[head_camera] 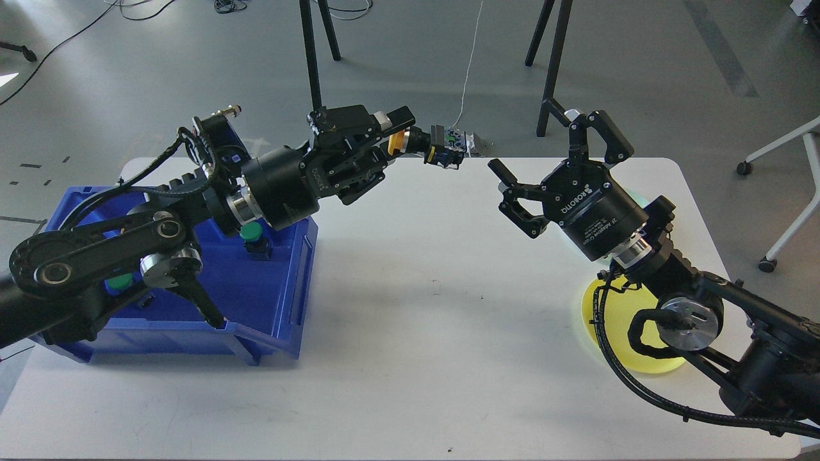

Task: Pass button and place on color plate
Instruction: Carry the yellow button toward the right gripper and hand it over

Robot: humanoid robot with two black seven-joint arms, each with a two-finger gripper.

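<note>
My left gripper is shut on a yellow button, held high over the table's far edge, its dark base pointing right. My right gripper is open, its fingers spread, a short way to the right of the button and facing it. The yellow plate lies at the right, partly hidden by my right arm. The pale green plate is almost wholly hidden behind my right gripper's body. A green button and another green one show in the blue bin.
The blue bin stands at the left of the white table, under my left arm. Black stand legs and a white cable are on the floor behind the table. A chair base stands at the right.
</note>
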